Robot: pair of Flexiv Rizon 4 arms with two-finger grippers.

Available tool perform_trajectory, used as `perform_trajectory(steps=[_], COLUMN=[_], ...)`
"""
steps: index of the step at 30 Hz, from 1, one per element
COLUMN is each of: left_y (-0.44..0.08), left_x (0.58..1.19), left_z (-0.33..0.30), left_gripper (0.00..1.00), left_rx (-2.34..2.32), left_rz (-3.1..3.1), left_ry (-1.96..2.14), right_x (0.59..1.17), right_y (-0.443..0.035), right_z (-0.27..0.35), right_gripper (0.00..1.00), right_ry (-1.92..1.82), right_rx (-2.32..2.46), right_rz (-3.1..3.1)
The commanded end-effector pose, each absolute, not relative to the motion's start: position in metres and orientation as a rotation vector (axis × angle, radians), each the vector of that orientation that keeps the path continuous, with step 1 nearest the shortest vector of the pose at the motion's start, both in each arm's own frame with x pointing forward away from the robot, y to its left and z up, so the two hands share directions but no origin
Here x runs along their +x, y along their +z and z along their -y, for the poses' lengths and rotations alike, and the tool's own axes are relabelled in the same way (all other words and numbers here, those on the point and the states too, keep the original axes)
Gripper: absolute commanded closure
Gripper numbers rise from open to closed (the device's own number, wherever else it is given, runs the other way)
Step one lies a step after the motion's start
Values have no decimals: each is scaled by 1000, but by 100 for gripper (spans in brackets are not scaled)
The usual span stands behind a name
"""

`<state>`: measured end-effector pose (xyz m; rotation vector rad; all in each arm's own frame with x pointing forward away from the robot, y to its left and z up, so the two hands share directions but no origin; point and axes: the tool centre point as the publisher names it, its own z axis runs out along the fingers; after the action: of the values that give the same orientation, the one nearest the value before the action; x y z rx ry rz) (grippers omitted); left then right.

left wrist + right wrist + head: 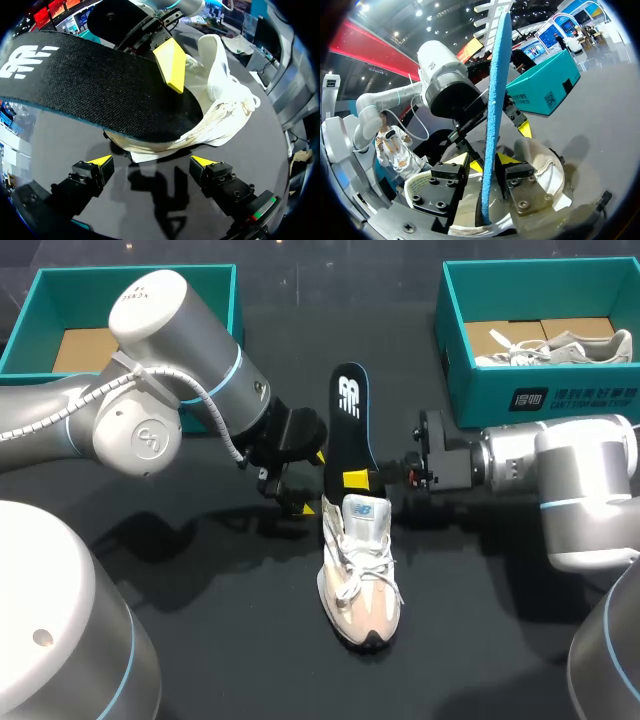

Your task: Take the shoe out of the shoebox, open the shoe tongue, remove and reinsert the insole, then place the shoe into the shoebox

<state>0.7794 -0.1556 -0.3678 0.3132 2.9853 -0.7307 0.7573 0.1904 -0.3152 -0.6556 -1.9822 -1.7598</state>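
There's the right gripper [485,161] part open around the black insole [497,90], a yellow-tipped finger on each side. The right wrist view catches it edge-on, blue rim showing, where the head view gives only its flat top. From above, the insole [347,425] runs lengthwise away from the robot, its near end in the heel opening of the white sneaker [362,575]. The sneaker sits mid-table [180,630], toe pointing back toward the robot. The left gripper [151,162] sits just beside the heel, fingers apart, holding nothing. The teal shoebox [470,395] stands well off to the right.
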Motion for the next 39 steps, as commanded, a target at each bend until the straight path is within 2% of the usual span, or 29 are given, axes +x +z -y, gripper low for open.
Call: perform_trajectory(steps=[1,8,15,16,17,18,39], left_y=[-368,-368,-368,-368,-368,-368,-368], left_x=[779,779,779,779,779,779,779], left_z=[156,156,156,156,156,156,156], left_gripper=[0,0,0,0,0,0,0], left_rx=[314,314,314,314,314,314,314], left_rz=[-2985,-2985,-2985,-2985,-2985,-2985,-2985], left_ry=[-730,-730,-730,-730,-730,-730,-730], right_x=[763,774,783,784,784,785,748], right_y=[-309,-296,-289,-288,-288,-288,-333], right_z=[-192,-194,-198,-198,-198,-198,-186], right_gripper=[66,67,75,80,94,100,100], right_ry=[-1737,-1745,-1761,-1765,-1772,-1776,-1711], right_rx=[-641,-594,-565,-565,-572,-577,-750], right_rz=[2002,2028,2034,2033,2031,2029,1880])
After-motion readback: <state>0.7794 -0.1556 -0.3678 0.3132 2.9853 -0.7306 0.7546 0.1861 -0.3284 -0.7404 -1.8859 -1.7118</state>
